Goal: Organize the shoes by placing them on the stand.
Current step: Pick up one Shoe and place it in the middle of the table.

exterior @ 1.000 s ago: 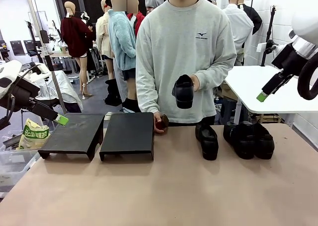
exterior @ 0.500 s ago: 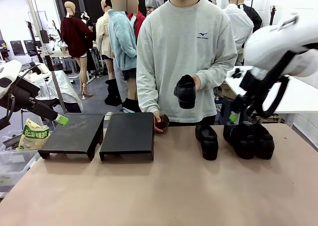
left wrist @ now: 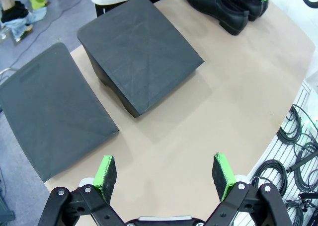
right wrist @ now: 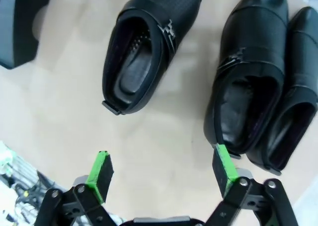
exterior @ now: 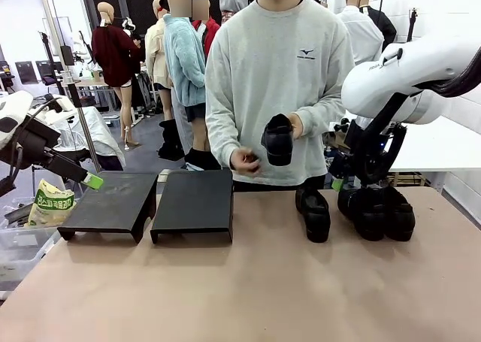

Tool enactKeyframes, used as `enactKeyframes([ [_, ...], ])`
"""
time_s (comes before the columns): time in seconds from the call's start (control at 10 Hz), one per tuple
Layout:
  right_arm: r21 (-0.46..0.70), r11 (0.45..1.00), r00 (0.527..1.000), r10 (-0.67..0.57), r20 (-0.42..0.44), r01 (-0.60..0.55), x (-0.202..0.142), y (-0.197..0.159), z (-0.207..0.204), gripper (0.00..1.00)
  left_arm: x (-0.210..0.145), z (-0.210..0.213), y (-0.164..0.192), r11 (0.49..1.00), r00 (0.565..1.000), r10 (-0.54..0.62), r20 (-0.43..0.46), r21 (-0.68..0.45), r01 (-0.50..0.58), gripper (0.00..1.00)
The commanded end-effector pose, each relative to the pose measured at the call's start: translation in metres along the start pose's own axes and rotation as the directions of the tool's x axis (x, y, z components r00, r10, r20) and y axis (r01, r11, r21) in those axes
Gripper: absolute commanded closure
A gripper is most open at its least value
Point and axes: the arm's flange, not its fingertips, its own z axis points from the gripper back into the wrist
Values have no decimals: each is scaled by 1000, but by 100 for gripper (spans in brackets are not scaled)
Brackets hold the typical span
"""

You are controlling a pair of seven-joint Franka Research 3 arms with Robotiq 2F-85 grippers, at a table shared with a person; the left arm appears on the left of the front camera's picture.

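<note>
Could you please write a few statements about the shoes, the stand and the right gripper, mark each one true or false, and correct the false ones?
1. No shoe lies on the stand. True.
2. The right gripper is shut on a shoe. False: it is open above the shoes on the table and holds nothing.
3. The person's hand holds a black shoe above the table. True.
4. Four shoes stand on the table. False: there are three, a single shoe and a pair.
</note>
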Motion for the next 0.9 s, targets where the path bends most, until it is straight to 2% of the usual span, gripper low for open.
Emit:
enactKeyframes([
  [0.0,16,999,999,34,19,-35,-1,6,3,0,-1,1,1,1000,1000,-1,6,-8,1,0],
  [0.2,2,1000,1000,7,3,-7,0,3,1,0,-1,1,1,1000,1000,-1,6,-8,1,0],
  [0.3,-25,999,997,-27,-69,25,11,-2,-6,0,-1,1,1,1000,1000,-1,6,-8,1,0],
  [0.4,2,1000,994,-19,-106,19,22,-8,-18,0,-1,1,1,1000,1000,-1,6,-8,1,0],
  [0.8,-23,998,976,-70,-208,66,41,-14,-51,0,-1,1,1,1000,1000,-1,6,-8,1,0],
])
